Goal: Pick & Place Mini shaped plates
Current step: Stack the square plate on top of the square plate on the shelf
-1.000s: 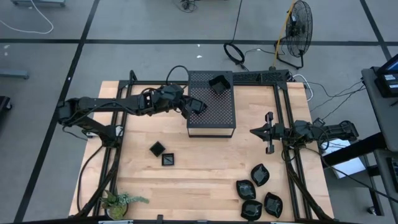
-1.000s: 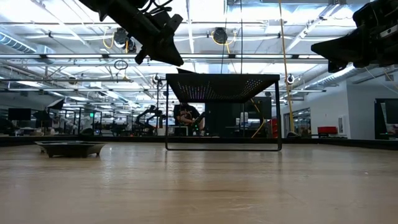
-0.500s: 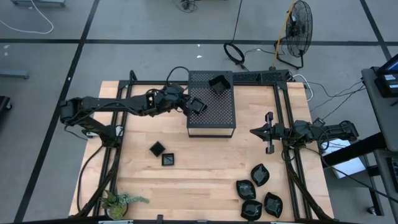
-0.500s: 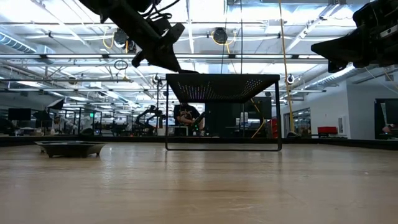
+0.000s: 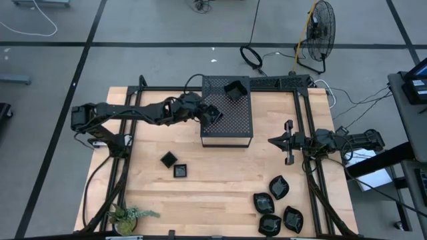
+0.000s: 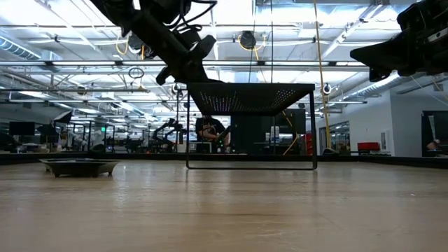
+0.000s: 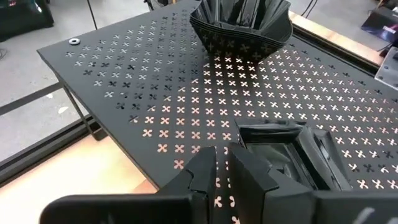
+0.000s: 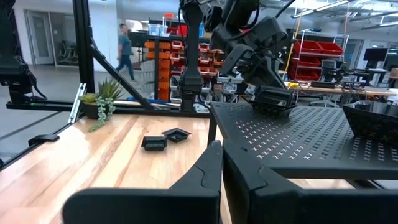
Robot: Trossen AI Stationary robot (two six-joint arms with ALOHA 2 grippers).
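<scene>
My left gripper is nearly shut and empty, beside a small black square plate over the left part of the black perforated box. The plate also shows in the left wrist view and in the right wrist view. An angular plate rests on its base on the box top at the far side. Two small square plates lie on the table left of the middle. Several leaf-shaped plates lie at the near right. My right gripper is shut and empty, held above the table right of the box. My left gripper does not hold the square plate; it lies just beside the fingers. The fingers slant down from the table's left. The plate rests level on the box top.
A small green plant stands at the near left corner. Black frame rails run along the table's left and right sides. Bare wood lies between the box and the leaf-shaped plates. A person walks in the room beyond.
My left gripper has gone a little toward the table's right edge and a little down, staying over the box's top. The plate has stayed level on the box top.
</scene>
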